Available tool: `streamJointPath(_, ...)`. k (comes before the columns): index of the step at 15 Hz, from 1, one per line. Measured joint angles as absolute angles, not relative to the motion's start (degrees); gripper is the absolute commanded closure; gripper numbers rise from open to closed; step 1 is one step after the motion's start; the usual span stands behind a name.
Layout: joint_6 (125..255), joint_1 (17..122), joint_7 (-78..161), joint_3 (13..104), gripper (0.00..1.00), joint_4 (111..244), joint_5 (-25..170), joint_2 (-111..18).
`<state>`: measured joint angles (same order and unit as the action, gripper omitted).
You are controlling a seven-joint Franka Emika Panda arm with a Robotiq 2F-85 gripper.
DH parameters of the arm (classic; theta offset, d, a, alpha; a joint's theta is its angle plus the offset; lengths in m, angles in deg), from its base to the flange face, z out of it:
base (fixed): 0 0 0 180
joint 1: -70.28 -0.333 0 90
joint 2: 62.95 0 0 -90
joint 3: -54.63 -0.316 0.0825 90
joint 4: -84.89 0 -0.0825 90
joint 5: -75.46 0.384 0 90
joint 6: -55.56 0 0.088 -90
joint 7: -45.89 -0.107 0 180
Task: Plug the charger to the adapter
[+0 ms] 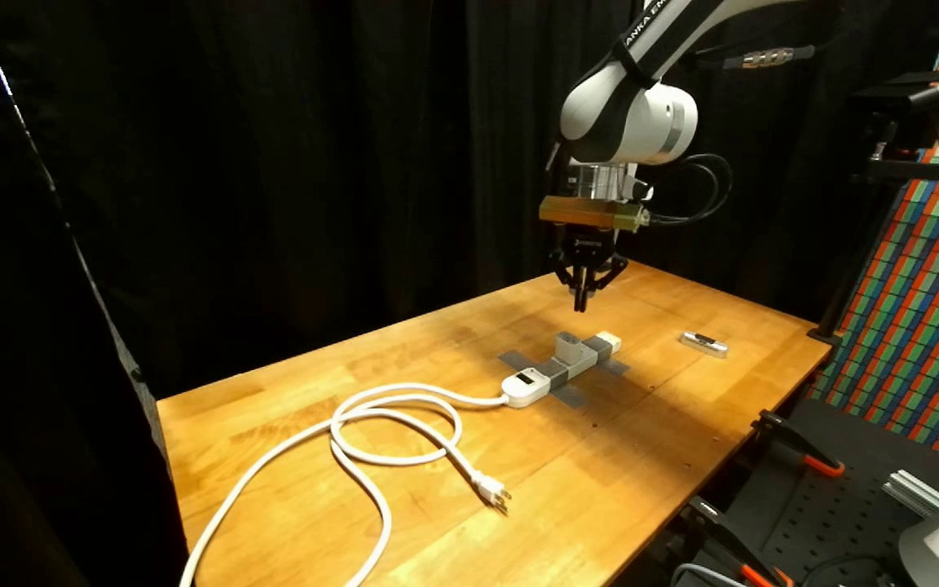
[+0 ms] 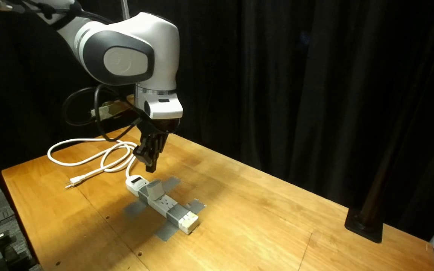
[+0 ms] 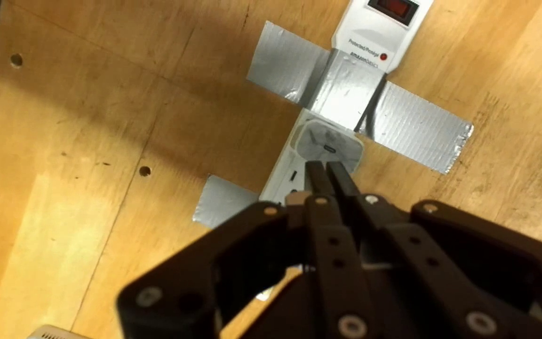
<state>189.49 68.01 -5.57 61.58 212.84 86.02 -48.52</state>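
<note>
Trailing from the adapter (image 2: 163, 204), looped white cable (image 1: 337, 424)

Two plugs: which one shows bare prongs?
The cable plug, lying on the table; the charger, standing on the adapter, shows none.

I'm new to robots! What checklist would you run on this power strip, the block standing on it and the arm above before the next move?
1. Adapter held down: ok; grey tape crosses it in two places.
2. Charger standing on the adapter's socket side: ok.
3. Charger pushed fully in: cannot tell; the join is too small to judge.
4. End effector free: ok; its jaws are close together with nothing between them, above the charger and apart from it.
5. Cable out of the way: ok; its loops lie away from the charger.
6. Adapter connected to power: not ok; the cable's plug lies loose on the table.
</note>
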Motion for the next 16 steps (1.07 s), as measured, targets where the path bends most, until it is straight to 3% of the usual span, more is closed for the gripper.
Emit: streamJointPath(16, 210.4, 67.8, 1.5, 56.1, 0.93, 223.2, 90.8, -48.7)
